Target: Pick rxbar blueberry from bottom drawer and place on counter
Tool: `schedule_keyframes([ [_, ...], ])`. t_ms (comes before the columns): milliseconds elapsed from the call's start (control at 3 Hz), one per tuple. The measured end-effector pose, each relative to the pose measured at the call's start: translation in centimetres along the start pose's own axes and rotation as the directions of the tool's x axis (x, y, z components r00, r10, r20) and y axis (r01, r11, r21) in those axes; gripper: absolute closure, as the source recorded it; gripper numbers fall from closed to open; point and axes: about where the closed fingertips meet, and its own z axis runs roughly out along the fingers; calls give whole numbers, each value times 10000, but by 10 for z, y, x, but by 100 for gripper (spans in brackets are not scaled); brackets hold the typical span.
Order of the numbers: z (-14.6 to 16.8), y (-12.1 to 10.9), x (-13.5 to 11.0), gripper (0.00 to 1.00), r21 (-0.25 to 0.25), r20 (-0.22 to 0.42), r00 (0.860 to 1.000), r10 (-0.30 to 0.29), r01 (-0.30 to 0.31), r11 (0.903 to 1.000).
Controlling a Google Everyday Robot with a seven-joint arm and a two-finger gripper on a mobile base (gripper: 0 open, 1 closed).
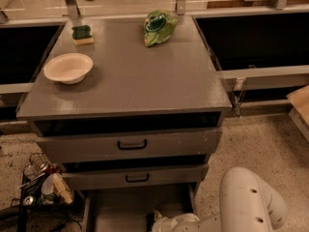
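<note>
The bottom drawer (120, 209) is pulled out under the cabinet, a shallow grey tray at the lower edge of the view. My white arm (246, 202) bends in from the lower right. My gripper (155, 221) reaches down into the drawer near its front right part and is partly cut off by the frame edge. The rxbar blueberry does not show; it is hidden or out of view. The counter (145, 76) is the broad grey top of the cabinet, well above the gripper.
On the counter stand a white bowl (68, 67) at the left, a green-topped sponge (82, 34) at the back left and a green chip bag (158, 27) at the back. Two shut drawers with black handles (132, 144) sit above the open one. A wire rack with utensils (41, 180) stands on the floor at the left.
</note>
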Motion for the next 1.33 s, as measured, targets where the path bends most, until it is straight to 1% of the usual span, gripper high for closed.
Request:
schedule_keyframes([
  [333,0,0,0,0,-2,5,10000,4,-4,10000],
  [667,0,0,0,19,-2,5,10000,4,-4,10000],
  [1333,0,0,0,66,-3,5,10000,4,-4,10000],
])
